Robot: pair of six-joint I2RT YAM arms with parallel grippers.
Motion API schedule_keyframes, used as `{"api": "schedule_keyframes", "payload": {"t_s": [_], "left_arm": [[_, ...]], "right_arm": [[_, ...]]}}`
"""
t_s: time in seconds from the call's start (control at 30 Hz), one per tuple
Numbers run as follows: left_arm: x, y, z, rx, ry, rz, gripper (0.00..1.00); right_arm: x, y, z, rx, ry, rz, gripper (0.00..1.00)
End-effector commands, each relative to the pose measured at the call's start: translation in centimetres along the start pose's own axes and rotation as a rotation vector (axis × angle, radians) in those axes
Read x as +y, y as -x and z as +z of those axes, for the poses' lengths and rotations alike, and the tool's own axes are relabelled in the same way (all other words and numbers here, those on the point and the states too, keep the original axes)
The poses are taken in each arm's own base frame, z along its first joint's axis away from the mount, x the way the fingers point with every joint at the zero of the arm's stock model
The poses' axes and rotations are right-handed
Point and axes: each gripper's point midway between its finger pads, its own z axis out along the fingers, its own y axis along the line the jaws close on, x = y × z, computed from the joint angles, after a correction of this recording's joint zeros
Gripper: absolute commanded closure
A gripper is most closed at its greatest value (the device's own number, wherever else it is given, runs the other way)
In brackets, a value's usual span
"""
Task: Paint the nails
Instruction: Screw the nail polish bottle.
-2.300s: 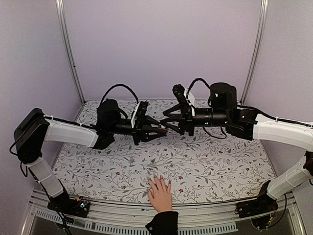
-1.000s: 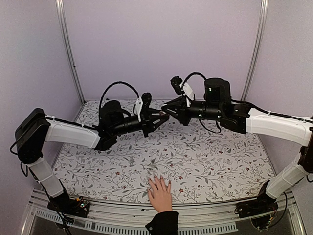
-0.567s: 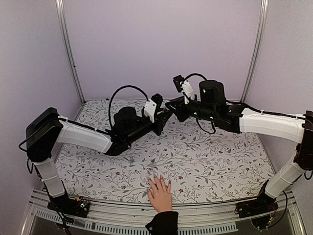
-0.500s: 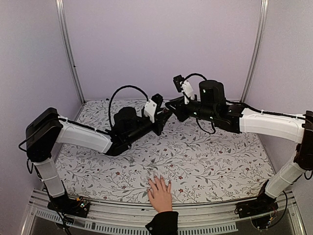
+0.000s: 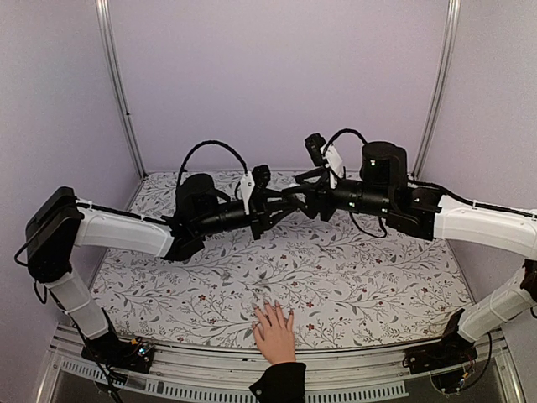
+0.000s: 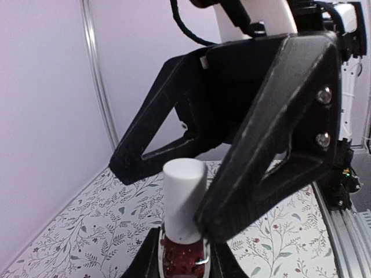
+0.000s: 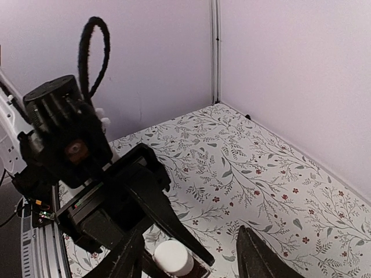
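Mid-air above the table [image 5: 377, 277], my L gripper [image 5: 270, 210] clamps the bottle [image 6: 184, 259] steady so my R gripper [image 5: 295, 195], jaws apart, can straddle the cap [image 6: 184, 200], prob. to unscrew it. Nails [image 5: 270, 307] lie at the near edge, well apart from both.

place: lab robot cell | cues: lilac walls [image 5: 277, 75], aluminium posts [image 5: 117, 92], floral tablecloth [image 5: 336, 269]

A small dark-red bottle [image 6: 182, 258] with a white cap [image 6: 184, 197] stands upright in the air above the far middle of the floral table cover [image 5: 336, 277]. Plain lilac walls [image 5: 277, 75] rise behind, with metal posts [image 5: 117, 92] at the far corners.
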Motion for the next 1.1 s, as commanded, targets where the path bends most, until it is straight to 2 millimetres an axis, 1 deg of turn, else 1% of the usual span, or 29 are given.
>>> {"api": "schedule_keyframes", "payload": {"t_s": [0.0,0.17,0.27,0.4,0.53,0.6,0.7,0.8,0.87,0.93,1.07], "left_arm": [[-3.5,1.2,-1.7,-0.03,-0.273,-0.036,1.0],[-5.7,1.3,-2.6,-0.026,-0.431,-0.048,1.0],[-6.6,1.4,-2.9,-0.031,-0.502,-0.06,1.0],[-7.4,1.6,-3.2,-0.045,-0.566,-0.07,1.0],[-8.0,2.1,-3.6,-0.065,-0.622,-0.091,1.0],[-8.1,2.1,-3.7,-0.066,-0.635,-0.1,1.0],[-8.1,2.2,-3.7,-0.071,-0.643,-0.104,1.0],[-8.0,2.3,-3.7,-0.075,-0.636,-0.105,1.0],[-7.8,2.3,-3.7,-0.076,-0.628,-0.106,1.0],[-7.6,2.4,-3.6,-0.079,-0.62,-0.104,1.0],[-6.7,2.7,-3.3,-0.089,-0.551,-0.097,1.0]], "right_arm": [[2.6,0.9,-1.8,-0.035,0.148,-0.086,0.43],[4.5,1.2,-3.1,-0.05,0.262,-0.138,0.45],[5.9,1.3,-3.7,-0.049,0.347,-0.165,0.48],[7.6,0.7,-4.0,-0.036,0.466,-0.181,0.56],[8.6,0.3,-4.2,-0.025,0.534,-0.187,0.59],[8.9,0.2,-4.3,-0.02,0.56,-0.19,0.62],[9.2,-0.3,-4.1,-0.004,0.586,-0.184,0.68],[9.4,-0.7,-4.0,0.011,0.603,-0.18,0.81],[9.4,-0.6,-4.0,0.01,0.603,-0.181,0.93],[9.3,-0.6,-3.9,0.01,0.599,-0.184,1.0],[8.9,-0.5,-3.6,0.014,0.57,-0.177,1.0]]}}
